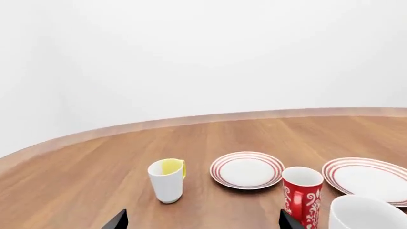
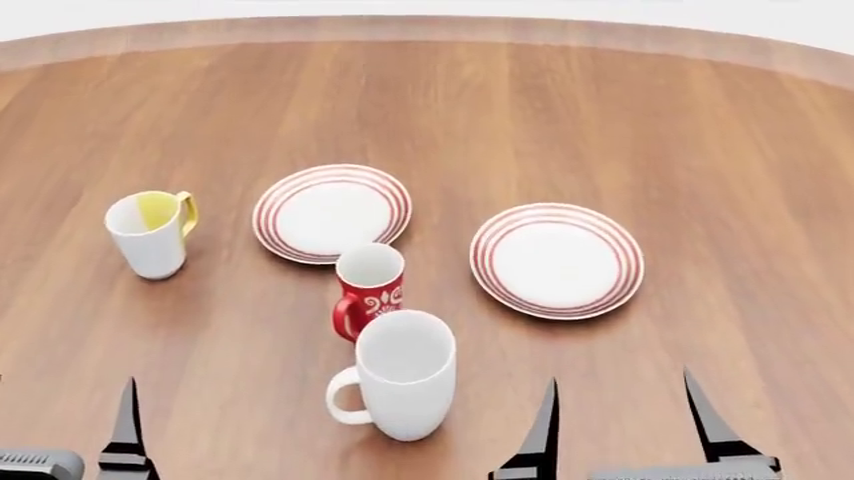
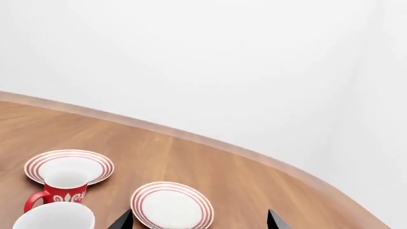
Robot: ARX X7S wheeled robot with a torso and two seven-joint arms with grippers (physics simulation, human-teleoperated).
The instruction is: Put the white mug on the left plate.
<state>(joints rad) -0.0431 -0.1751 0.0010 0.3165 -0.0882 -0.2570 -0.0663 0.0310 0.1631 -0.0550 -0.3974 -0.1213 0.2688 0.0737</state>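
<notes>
The tall plain white mug (image 2: 400, 375) stands upright near the table's front, handle toward the left; it also shows in the left wrist view (image 1: 367, 213) and the right wrist view (image 3: 54, 217). The left plate (image 2: 332, 213), white with red rings, lies behind it, empty; it shows too in the left wrist view (image 1: 247, 170) and the right wrist view (image 3: 69, 164). My left gripper (image 2: 60, 445) is open and empty at the front left. My right gripper (image 2: 621, 425) is open and empty to the right of the white mug.
A small red mug with white swirls (image 2: 368, 290) stands between the white mug and the left plate. A white mug with yellow inside (image 2: 151, 233) stands left. A second ringed plate (image 2: 557, 260) lies right. The wooden table's curved far edge (image 2: 427, 28) runs behind.
</notes>
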